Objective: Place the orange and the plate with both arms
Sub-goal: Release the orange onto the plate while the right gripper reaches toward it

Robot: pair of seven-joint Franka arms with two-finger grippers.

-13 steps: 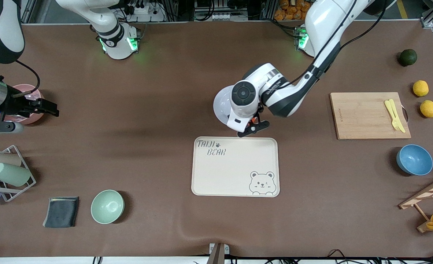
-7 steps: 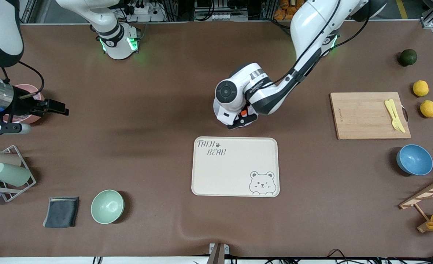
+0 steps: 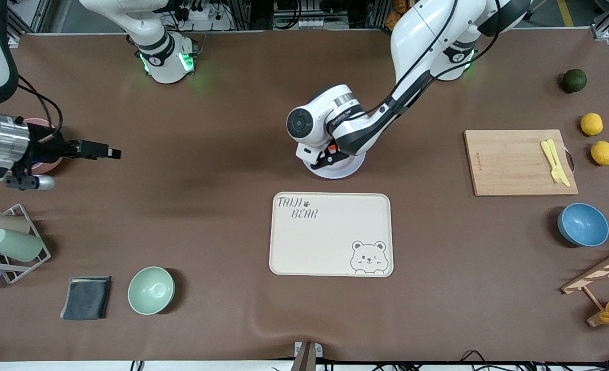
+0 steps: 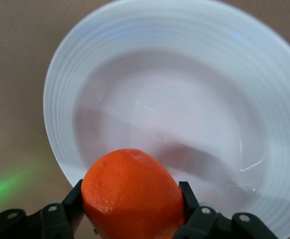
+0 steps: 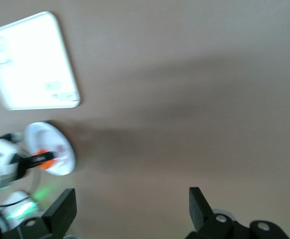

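My left gripper (image 4: 132,211) clamps the orange (image 4: 133,194) over the plate (image 4: 169,104), upper centre of the front view; my right gripper (image 5: 130,209) waits spread, empty.

Plate (image 3: 347,166) mostly under left arm

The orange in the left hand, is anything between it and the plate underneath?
No. The left wrist view shows the orange clamped in the left hand, with only open air above the plate.
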